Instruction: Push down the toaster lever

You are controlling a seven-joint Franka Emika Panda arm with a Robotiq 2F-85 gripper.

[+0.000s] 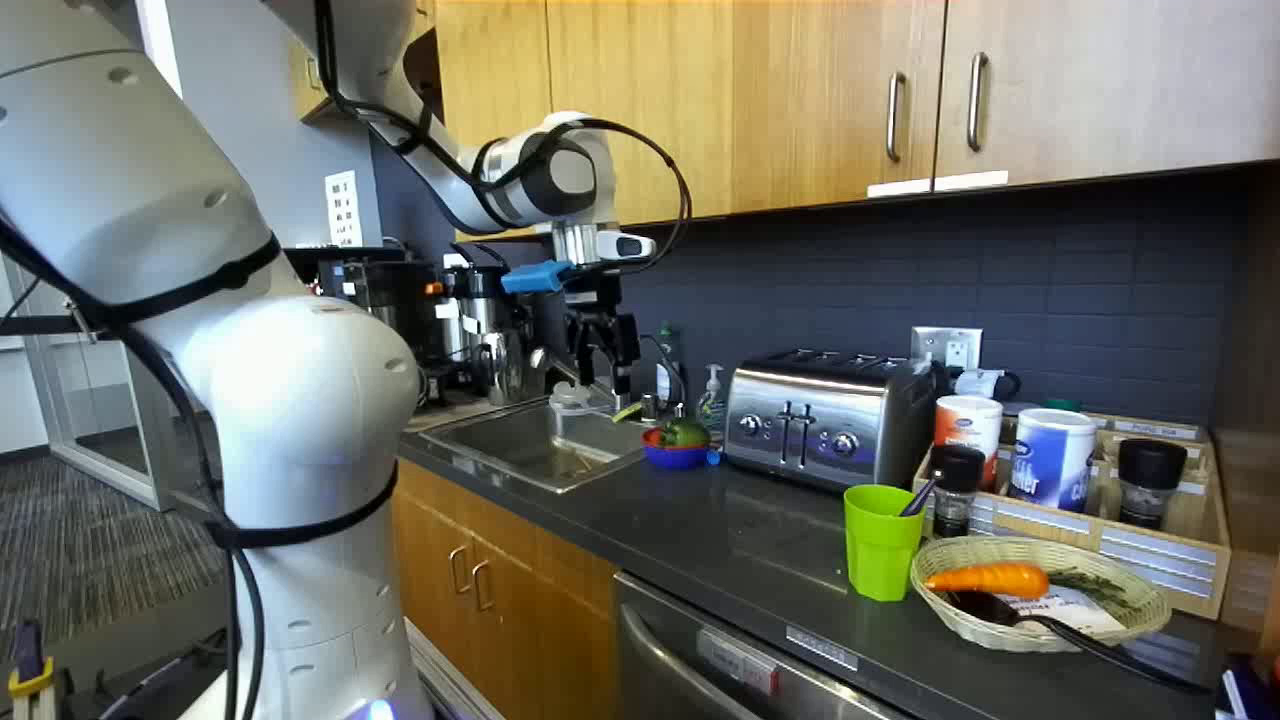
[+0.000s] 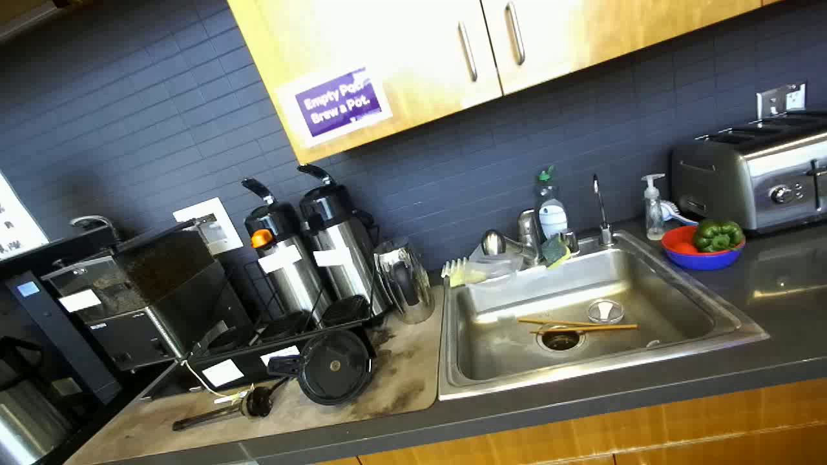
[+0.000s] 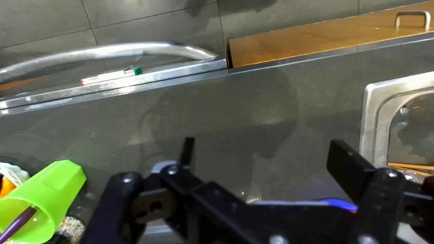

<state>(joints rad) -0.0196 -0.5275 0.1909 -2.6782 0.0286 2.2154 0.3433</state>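
one toaster (image 1: pixel 822 412), steel-fronted, on dark bench (image 1: pixel 700 530), just beside blue bowl (image 1: pixel 677 457); one gripper (image 3: pixel 263 149), raised above bench, spread wide, empty.

The black, jointed, two-fingered tool (image 1: pixel 603 378) hangs here, aimed straight down in an exterior view! Above it, the rounded white-and-black wrist (image 1: pixel 572 175), with a bright blue block (image 1: pixel 537 277) jutting out just over the tool. Off to the tool's side, the bulky, white, smooth-shelled arm (image 1: pixel 300 400) arches clean past the view's top edge. And in the wrist view, those dark fingers (image 3: pixel 349 169) stand wide apart!
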